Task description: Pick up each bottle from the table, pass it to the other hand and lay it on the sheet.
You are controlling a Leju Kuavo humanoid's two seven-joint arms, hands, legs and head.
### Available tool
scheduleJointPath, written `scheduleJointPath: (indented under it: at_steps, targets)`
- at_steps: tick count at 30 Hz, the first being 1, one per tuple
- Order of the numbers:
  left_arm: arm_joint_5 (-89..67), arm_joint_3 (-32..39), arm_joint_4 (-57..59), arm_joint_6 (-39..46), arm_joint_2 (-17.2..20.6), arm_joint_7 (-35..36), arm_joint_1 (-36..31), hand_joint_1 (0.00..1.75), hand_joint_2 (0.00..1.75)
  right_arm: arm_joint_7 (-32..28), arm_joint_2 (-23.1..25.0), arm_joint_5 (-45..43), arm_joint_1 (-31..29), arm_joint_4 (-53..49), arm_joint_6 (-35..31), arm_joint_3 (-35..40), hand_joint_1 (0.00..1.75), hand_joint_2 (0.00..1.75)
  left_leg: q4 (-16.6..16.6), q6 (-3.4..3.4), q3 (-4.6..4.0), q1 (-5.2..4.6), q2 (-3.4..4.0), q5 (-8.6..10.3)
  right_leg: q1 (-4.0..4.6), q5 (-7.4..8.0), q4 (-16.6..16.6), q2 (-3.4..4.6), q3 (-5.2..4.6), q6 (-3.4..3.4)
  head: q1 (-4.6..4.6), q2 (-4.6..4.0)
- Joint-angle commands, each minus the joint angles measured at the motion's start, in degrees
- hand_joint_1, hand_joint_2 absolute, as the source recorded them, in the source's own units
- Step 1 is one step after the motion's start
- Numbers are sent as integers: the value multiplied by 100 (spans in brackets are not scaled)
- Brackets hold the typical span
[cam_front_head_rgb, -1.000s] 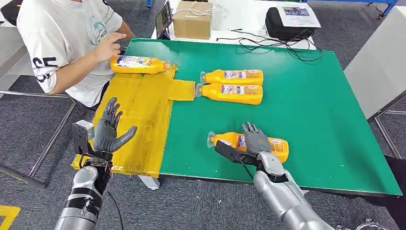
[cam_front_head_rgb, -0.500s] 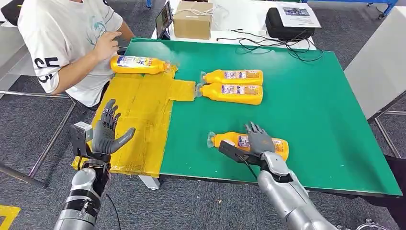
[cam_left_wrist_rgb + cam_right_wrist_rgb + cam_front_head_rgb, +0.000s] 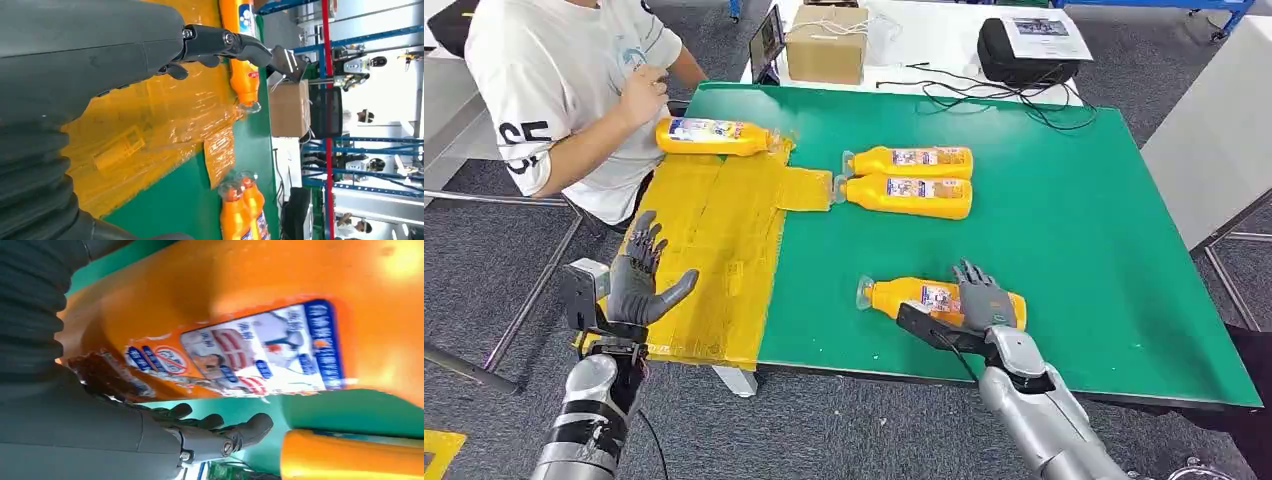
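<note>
An orange bottle [image 3: 924, 297] lies on its side near the front edge of the green table [image 3: 1074, 230], cap to the left. My right hand [image 3: 981, 300] lies over its right half with fingers spread across the top; its label [image 3: 260, 352] is close up in the right wrist view, dark fingers [image 3: 225, 432] beyond it. My left hand [image 3: 639, 283] hovers open, palm inward, at the near left edge of the yellow sheet [image 3: 714, 250]. One bottle [image 3: 712, 135] lies at the sheet's far end. Two more bottles [image 3: 911, 160] [image 3: 909, 194] lie side by side mid-table.
A person in a white shirt [image 3: 554, 80] sits at the far left corner, one hand raised by the sheet's far end. Behind the green table stand a cardboard box [image 3: 827, 42], a black bag [image 3: 1029, 45] and loose cables [image 3: 994, 90].
My right hand slid rightward along the near bottle, toward the front edge; the bottle stayed put. My left hand sank slightly. The person's hand stayed near the bottle on the sheet.
</note>
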Motion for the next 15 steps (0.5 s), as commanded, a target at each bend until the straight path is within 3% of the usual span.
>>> scheduleJointPath:
  at_steps: [1, 7, 11, 15]
  targets:
    - [4, 174, 91, -66, 104, 3, -50, 0, 175, -29, -749, -47, 526, -434, 744, -25, 175, 175, -3, -8, 29, 7, -16, -9, 8, -11, -7, -16, 36, -9, 0, 0]
    - [22, 140, 270, -117, 148, -80, -179, 0, 175, -530, -784, -584, 6, 138, 1054, 286, 175, 175, -3, -6, 31, 5, -6, -7, 6, -5, -6, -5, 35, -8, 2, 0]
    - [99, 97, 486, -251, 206, -109, -340, 0, 175, -1085, -942, -1322, -410, 408, 1628, 512, 175, 175, -3, -3, 25, 2, -4, -4, 2, -2, -4, -4, 29, -4, 0, 0]
    - [112, 7, 717, -271, 244, -154, -484, 0, 175, -1213, -1003, -1835, -639, 583, 1692, 731, 175, 175, -3, -8, 38, 7, -8, -8, 8, -8, -6, -8, 43, -10, 0, 0]
